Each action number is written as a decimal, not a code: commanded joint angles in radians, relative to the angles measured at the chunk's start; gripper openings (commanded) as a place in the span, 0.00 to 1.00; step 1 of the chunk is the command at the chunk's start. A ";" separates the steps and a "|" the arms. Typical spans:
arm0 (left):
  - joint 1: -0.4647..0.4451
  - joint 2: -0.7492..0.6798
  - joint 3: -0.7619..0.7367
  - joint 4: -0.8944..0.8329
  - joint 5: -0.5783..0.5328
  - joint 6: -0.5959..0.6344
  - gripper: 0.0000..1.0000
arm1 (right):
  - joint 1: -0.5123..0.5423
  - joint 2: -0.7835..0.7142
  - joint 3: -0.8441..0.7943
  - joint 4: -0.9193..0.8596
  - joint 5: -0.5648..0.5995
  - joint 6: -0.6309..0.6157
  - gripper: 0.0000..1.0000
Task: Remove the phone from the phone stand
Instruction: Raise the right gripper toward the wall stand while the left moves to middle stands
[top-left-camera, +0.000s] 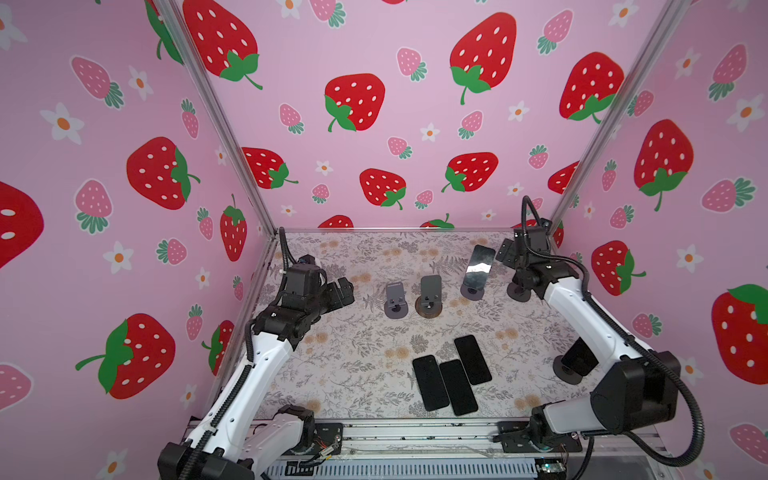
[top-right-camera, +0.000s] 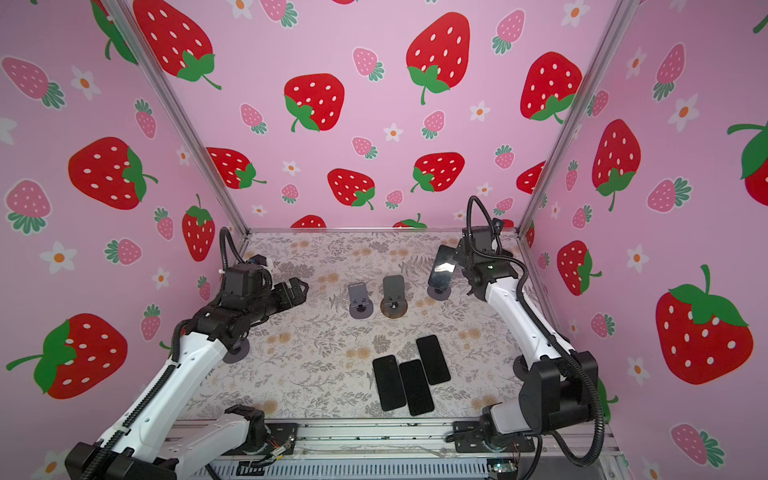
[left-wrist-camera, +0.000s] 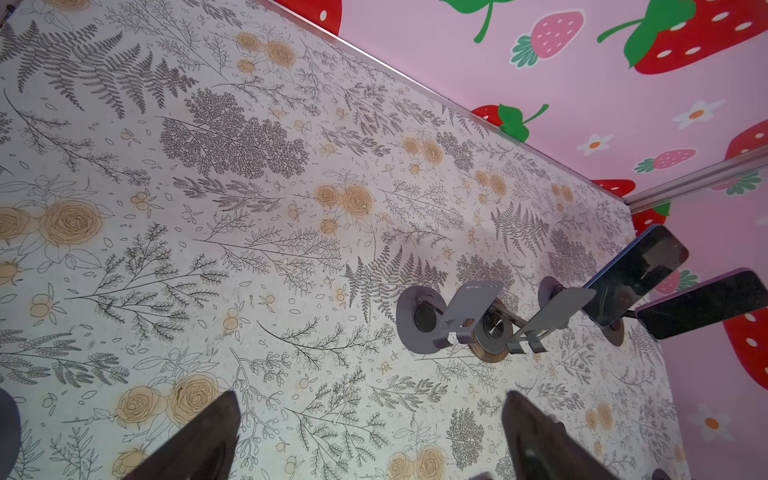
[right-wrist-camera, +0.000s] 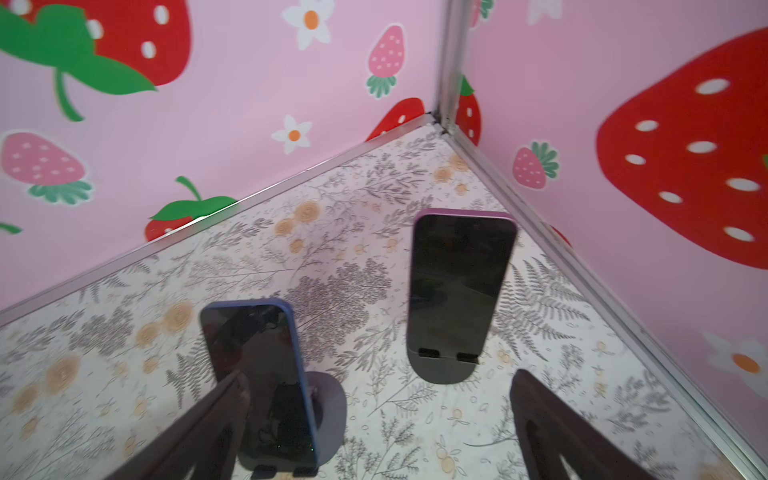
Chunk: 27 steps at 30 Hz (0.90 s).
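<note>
Two dark-screened phones lean upright on grey phone stands near the back right corner. In the right wrist view a blue-edged phone (right-wrist-camera: 257, 365) stands on its round-based stand (right-wrist-camera: 332, 403), just beside one finger (right-wrist-camera: 199, 432) of my open right gripper (right-wrist-camera: 378, 376). A purple-edged phone (right-wrist-camera: 459, 286) stands farther off. In both top views the right gripper (top-left-camera: 506, 250) (top-right-camera: 457, 258) hangs right next to a phone on a stand (top-left-camera: 478, 266) (top-right-camera: 442, 268). My left gripper (top-left-camera: 344, 291) (left-wrist-camera: 372, 395) is open and empty above the table's left side.
Two empty grey stands (top-left-camera: 395, 301) (top-left-camera: 430, 295) sit mid-table. Three black phones (top-left-camera: 430, 388) (top-left-camera: 457, 386) (top-left-camera: 473, 359) lie flat near the front. Another dark stand (top-left-camera: 575, 361) sits by the right arm's base. Pink strawberry walls close off the back and both sides.
</note>
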 joint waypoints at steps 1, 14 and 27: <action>0.004 -0.006 -0.025 0.024 0.027 0.003 1.00 | -0.009 -0.050 -0.008 -0.143 0.177 0.127 1.00; -0.041 0.063 0.009 0.066 0.131 -0.014 1.00 | -0.225 -0.321 -0.156 -0.290 0.246 0.159 1.00; -0.223 0.162 0.148 0.025 0.018 0.019 1.00 | -0.481 -0.450 -0.344 -0.250 0.172 0.095 1.00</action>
